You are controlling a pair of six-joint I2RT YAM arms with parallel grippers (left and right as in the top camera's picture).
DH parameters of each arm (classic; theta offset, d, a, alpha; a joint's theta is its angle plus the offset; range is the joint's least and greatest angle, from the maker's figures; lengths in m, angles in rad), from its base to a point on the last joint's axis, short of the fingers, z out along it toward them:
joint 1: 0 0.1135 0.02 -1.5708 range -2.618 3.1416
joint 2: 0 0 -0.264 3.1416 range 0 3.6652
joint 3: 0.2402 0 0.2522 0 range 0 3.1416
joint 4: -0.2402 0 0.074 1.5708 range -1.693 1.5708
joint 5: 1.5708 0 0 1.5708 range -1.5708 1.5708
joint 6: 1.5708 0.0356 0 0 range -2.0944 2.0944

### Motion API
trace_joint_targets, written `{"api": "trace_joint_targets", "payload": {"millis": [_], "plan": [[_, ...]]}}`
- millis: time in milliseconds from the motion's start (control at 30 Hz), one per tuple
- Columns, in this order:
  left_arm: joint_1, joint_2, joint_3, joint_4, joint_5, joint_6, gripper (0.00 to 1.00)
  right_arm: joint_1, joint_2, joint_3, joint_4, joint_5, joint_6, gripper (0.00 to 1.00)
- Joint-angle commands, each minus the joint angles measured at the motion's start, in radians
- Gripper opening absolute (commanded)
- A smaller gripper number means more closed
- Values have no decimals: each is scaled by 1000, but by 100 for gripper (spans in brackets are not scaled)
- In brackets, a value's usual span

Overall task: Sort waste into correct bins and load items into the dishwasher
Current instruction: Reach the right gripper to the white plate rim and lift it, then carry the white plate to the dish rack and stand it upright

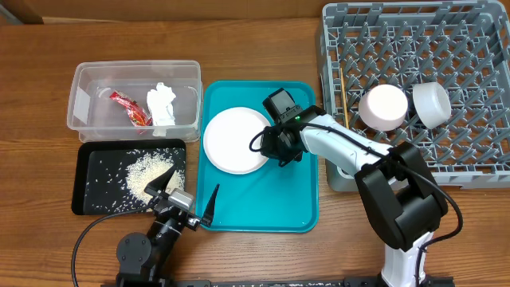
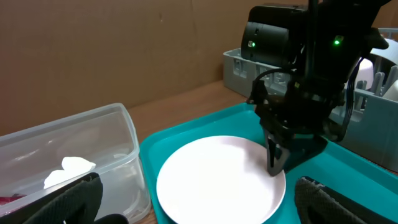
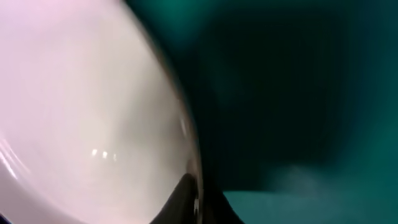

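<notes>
The right hand [image 2: 278, 163] is pressed together on the right rim of the white plate [image 1: 233, 140], which lies flat on the teal tray [image 1: 263, 211], left of the dish rack [image 1: 374, 48]. The left hand [image 1: 189, 193] waits, spread. Such a thin edge grip could let the plate slip or swing when lifted.

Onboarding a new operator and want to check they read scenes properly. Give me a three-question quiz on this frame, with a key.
1. True or false: the white plate is already in the dish rack.
2. What lies in the black tray? A) a napkin B) rice C) a sauce packet
3. Which gripper is closed on the plate's rim?

Key:
1. False, it sits on the teal tray.
2. B.
3. The right gripper.
</notes>
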Motion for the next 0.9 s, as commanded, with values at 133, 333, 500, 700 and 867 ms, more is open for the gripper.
{"api": "trace_joint_targets", "payload": {"millis": [133, 333, 500, 700, 867], "plan": [[6, -10, -3, 0, 8, 14, 100, -71, -85, -13, -62, 8, -42, 4], [6, -10, -3, 0, 8, 14, 100, -127, -309, -13, -77, 136, -160, 4], [6, -10, -3, 0, 8, 14, 100, -135, -537, -13, -85, 552, -271, 4], [6, -10, -3, 0, 8, 14, 100, -150, -617, -13, -53, 1203, -271, 4], [6, -10, -3, 0, 8, 14, 100, -216, -551, -14, 38, 1373, -371, 4]]}}
